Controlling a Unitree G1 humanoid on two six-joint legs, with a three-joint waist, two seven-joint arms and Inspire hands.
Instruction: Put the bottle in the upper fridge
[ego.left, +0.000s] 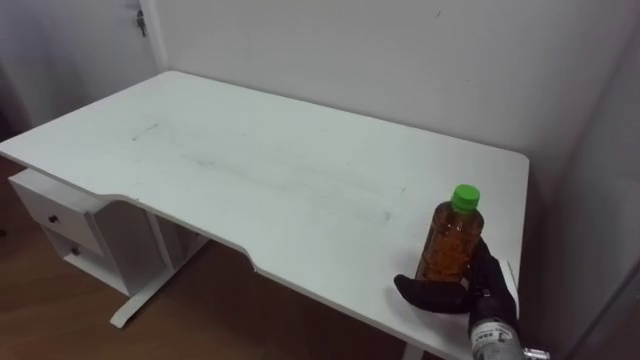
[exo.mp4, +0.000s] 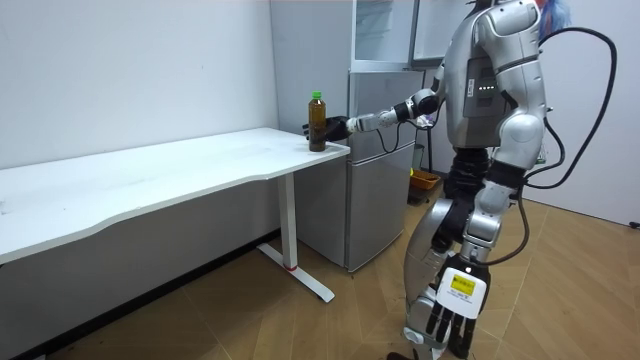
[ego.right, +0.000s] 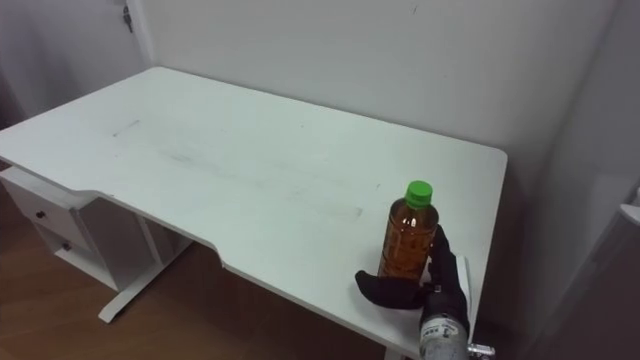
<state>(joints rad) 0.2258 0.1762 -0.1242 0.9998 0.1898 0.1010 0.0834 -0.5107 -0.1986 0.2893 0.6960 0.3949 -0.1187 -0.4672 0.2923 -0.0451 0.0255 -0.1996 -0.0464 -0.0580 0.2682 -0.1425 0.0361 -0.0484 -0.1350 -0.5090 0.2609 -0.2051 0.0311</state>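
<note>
A white counter (ego.left: 250, 170) stands against a plain white wall (ego.left: 400, 60) on a wood floor (ego.left: 60, 310). A white drawer unit (ego.left: 60, 225) sits under the counter's left end. The middle of the counter top is bare.

Near the right front corner, the bottle (ego.left: 450, 245) stands upright on the counter. It holds amber liquid and has a green cap. The right robot hand (ego.left: 490, 290) is open around the bottle low down, with the thumb across the front of the base and the fingers curled behind it.

In the room view, a grey fridge (exo.mp4: 380, 170) stands just beside the counter's end. The robot stands in front of the fridge with its right arm stretched toward the bottle. The left robot hand (exo.mp4: 448, 322) hangs beside the leg, fingers relaxed and empty.
</note>
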